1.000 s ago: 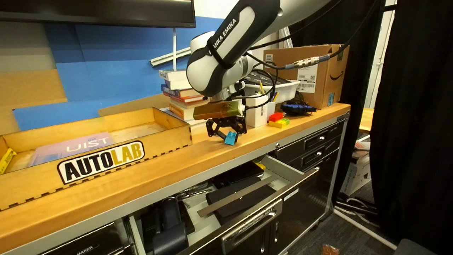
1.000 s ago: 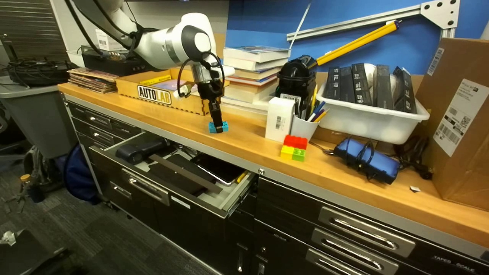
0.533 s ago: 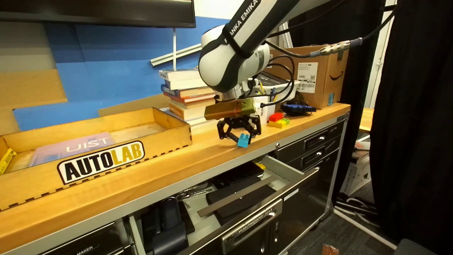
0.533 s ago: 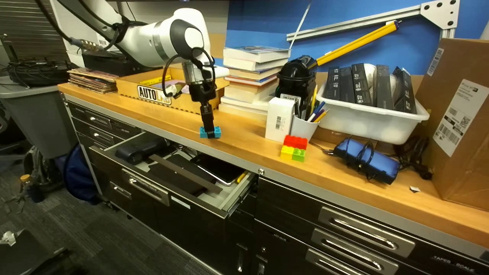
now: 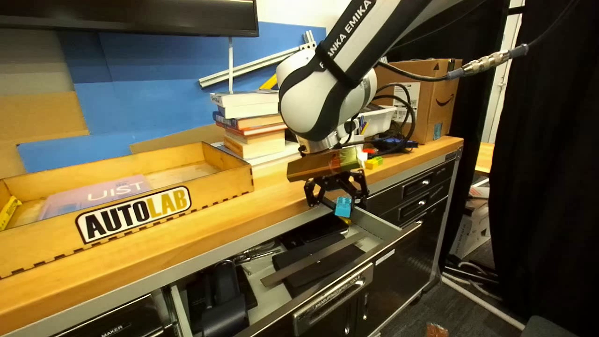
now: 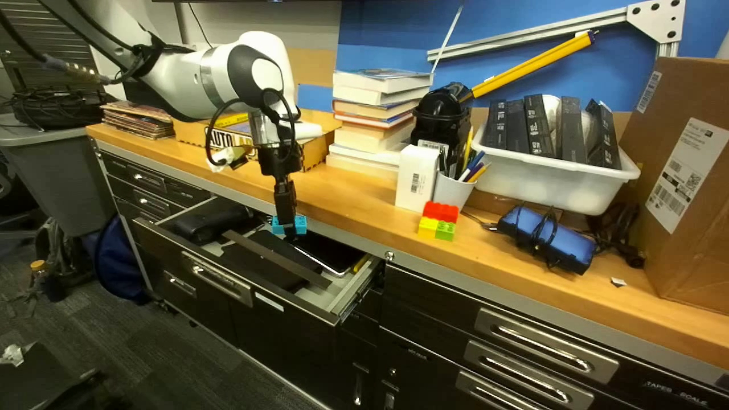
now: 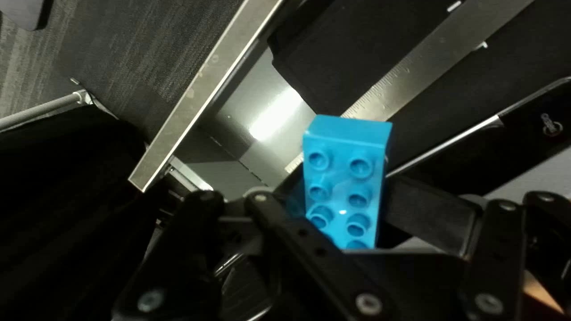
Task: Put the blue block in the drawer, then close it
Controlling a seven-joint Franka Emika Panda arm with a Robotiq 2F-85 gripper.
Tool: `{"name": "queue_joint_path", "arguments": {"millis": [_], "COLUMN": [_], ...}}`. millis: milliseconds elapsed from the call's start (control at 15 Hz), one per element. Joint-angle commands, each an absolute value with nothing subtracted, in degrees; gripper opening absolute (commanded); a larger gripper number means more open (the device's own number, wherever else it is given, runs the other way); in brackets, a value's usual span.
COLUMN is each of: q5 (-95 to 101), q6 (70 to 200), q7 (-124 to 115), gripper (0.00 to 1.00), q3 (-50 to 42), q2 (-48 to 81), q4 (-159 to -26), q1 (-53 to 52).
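The blue block [image 5: 343, 206] is a bright cyan studded brick. My gripper [image 6: 290, 228] is shut on it, a black finger on each side, as the wrist view shows on the block [image 7: 345, 187]. The drawer [image 5: 327, 281] is pulled open; its dark front with silver bar handle also shows in an exterior view [image 6: 222, 282]. The gripper holds the block above the rear part of the open drawer, just past the counter's front edge. In the wrist view the drawer's metal front rim [image 7: 203, 89] and its inside lie below the block. The block's lower end is partly hidden by a gripper link.
The drawer holds a metal ruler [image 6: 276, 259], a black tablet-like item [image 6: 327, 250], dark flat pieces and a dark tool [image 5: 224, 299]. On the wooden counter [image 6: 359, 208] are a toy brick stack [image 6: 438, 219], a white box [image 6: 416, 176], books [image 6: 379, 114] and the AUTOLAB tray [image 5: 135, 213].
My gripper has carried the blue block from above the counter forward and over the open drawer, lowering slightly. It stays shut on the block. The drawer has not moved.
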State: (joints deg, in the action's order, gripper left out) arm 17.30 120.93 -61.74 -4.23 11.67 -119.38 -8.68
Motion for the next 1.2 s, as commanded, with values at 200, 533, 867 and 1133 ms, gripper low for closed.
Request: {"name": "queue_joint_path", "arguments": {"millis": [200,533,867,1133], "q5": [18.05,14.36,16.24,15.07], "q6": [125.41,130.84,130.01,130.03], "q7": [-62.37,-60.53,-61.87,-59.52], "gripper": [0.55,0.97,1.0,1.0], "q3": [-2.01,-0.57,-1.59,-2.21], "q2": [11.1,12.35,8.86,4.59], "q4": [-124.64,-124.66,-126.34,-130.5], "q1": [-8.04,-8.02,-7.66,-5.52]}}
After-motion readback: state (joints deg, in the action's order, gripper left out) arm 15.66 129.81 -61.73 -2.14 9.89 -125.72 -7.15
